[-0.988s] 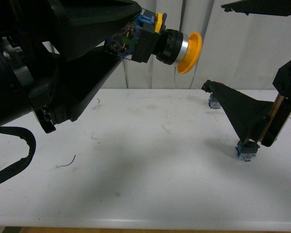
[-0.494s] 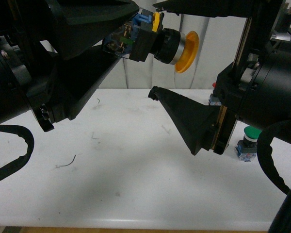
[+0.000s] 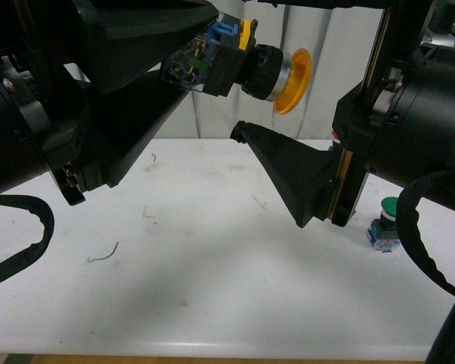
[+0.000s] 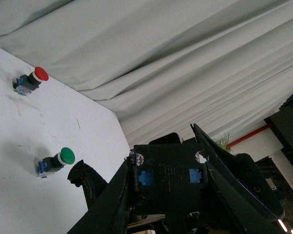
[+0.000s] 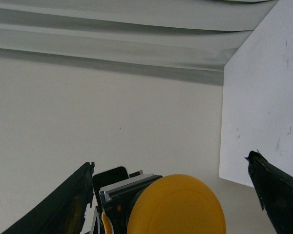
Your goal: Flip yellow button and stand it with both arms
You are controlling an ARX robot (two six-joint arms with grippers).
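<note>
Buttons, three: one yellow button (image 3: 277, 72), held in the air above the table (image 3: 212, 280), lying level with its cap facing the right gripper (image 5: 171, 161) and its block clamped between the fingers of the left gripper (image 3: 205, 57); one green button (image 3: 387, 222) and one red button (image 4: 30, 80), resting well apart on the table. Grippers, two: right gripper fingers spread wide on either side of the yellow cap, clear of it.
</note>
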